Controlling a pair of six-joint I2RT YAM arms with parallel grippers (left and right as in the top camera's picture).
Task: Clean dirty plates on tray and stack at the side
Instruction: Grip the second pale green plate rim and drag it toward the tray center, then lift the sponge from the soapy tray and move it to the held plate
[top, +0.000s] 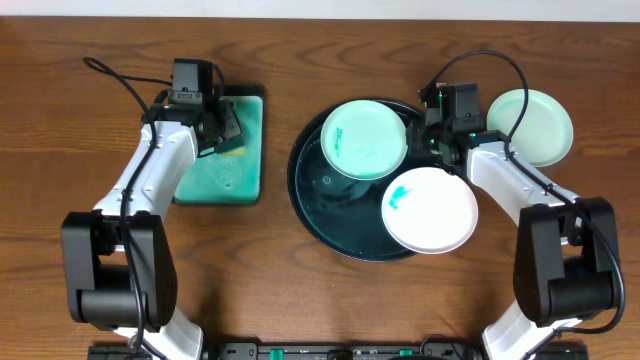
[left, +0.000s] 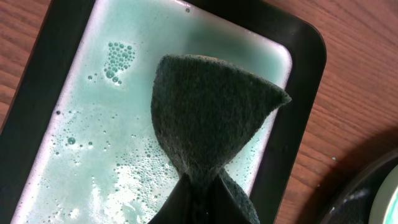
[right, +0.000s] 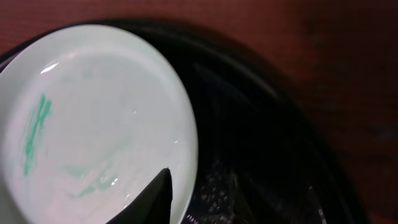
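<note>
about a third done, i judge: one plate (top: 530, 125) lies on the tabletop (top: 600, 60) beside the round tray (top: 310, 190), two smeared plates, an upper plate (top: 365, 138) and a lower plate (top: 430, 210), are on it uncleaned, my left gripper (left: 186, 202) pinches a scouring pad (left: 211, 112) over the soapy rectangular tray (left: 305, 81), and my right gripper (top: 433, 127), at the upper plate's rim, is partly open.

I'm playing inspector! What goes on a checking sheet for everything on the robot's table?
Surface: brown wood-grain tabletop.
Job's things: round black tray, wet with teal streaks; teal-smeared plate at its back; blotched plate overhanging its front right rim; third plate on the tabletop to the right, tinted pale green.
For washing: rectangular tray of foamy teal liquid.
Grippers: left gripper shut on a dark sponge above the rectangular tray; right gripper at the round tray's back right rim, partly open.
Cables: left cable and right cable, black loops.
Surroundings: pale strip along the far edge.
</note>
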